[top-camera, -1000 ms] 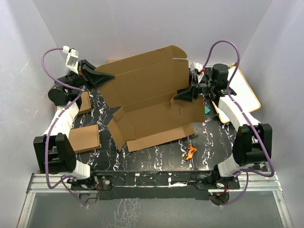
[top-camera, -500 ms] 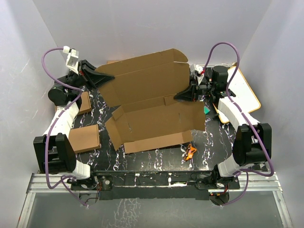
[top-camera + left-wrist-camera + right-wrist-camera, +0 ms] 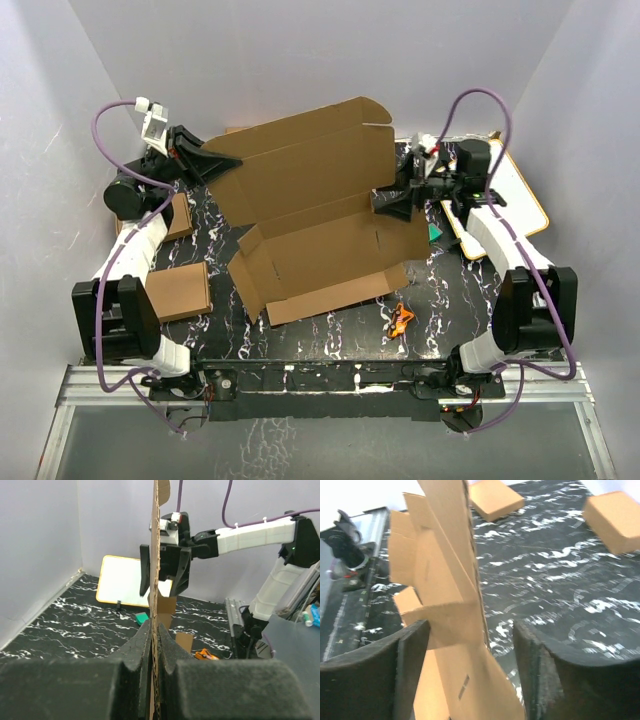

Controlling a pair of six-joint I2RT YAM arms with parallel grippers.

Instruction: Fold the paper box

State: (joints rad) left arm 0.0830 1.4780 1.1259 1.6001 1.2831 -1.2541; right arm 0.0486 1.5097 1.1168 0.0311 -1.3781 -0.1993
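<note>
The paper box (image 3: 320,215) is a large brown die-cut cardboard sheet. Its far half is raised steeply and its near half hangs sloping over the table with the side flaps up. My left gripper (image 3: 228,160) is shut on the sheet's far left edge. In the left wrist view the sheet (image 3: 155,555) runs edge-on between the closed fingers of that gripper (image 3: 155,632). My right gripper (image 3: 392,200) is open at the sheet's right edge. In the right wrist view its fingers (image 3: 412,670) stand wide on either side of the sheet (image 3: 450,610) without clamping it.
Two small ready-made cardboard boxes (image 3: 180,290) (image 3: 181,216) lie at the left, beside the left arm. A white board with tan rim (image 3: 508,195) lies at the right. A small green object (image 3: 433,232) and an orange object (image 3: 401,320) lie on the black marbled table (image 3: 330,335).
The right wrist has shifted a little to the right. The sheet's near half dipped flatter and has come back up slightly. The left gripper has stayed put on the sheet's edge.
</note>
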